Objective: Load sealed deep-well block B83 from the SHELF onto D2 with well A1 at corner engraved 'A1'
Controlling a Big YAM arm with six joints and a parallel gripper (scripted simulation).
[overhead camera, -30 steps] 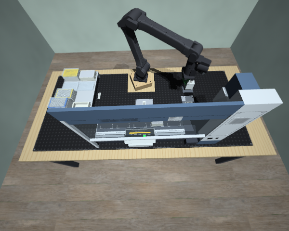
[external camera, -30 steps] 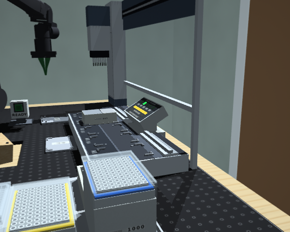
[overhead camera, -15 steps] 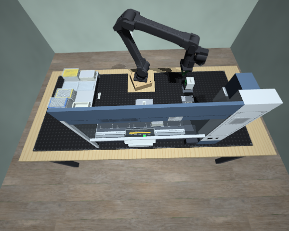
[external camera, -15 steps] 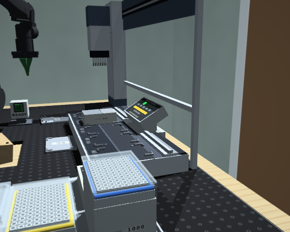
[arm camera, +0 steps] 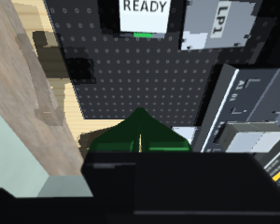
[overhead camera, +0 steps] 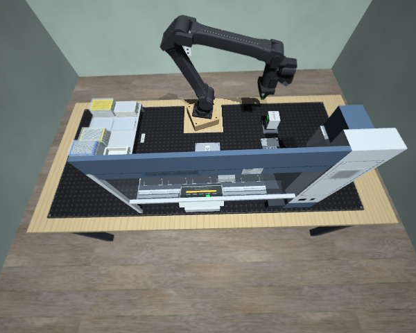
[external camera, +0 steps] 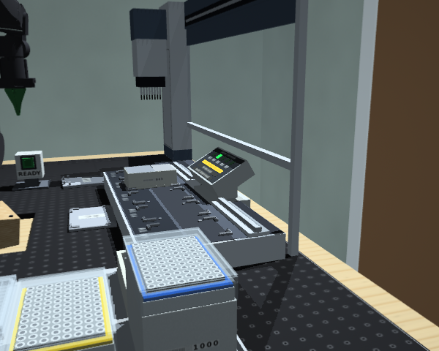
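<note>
While its green fingers are pressed fully together on nothing, the claw (external camera: pixel 16 99) hangs high above the table (overhead camera: pixel 215 222) near the READY key (external camera: pixel 29 164); the deep-well block (external camera: pixel 149 175) sits on the deck (external camera: pixel 167 211).

Lab: liquid-handler gantry (overhead camera: pixel 208 157) w/ pipette head (external camera: pixel 150 81), tip racks (external camera: pixel 176 262), perforated bench (overhead camera: pixel 93 197).

Six-joint arm (overhead camera: pixel 233 39) of matte black, boxy links joined by rounded housings, a small pale plate with dark dots near the upper joint, mounted on a tan wooden block (overhead camera: pixel 215 125), ending in dark green tapered fingers.
</note>
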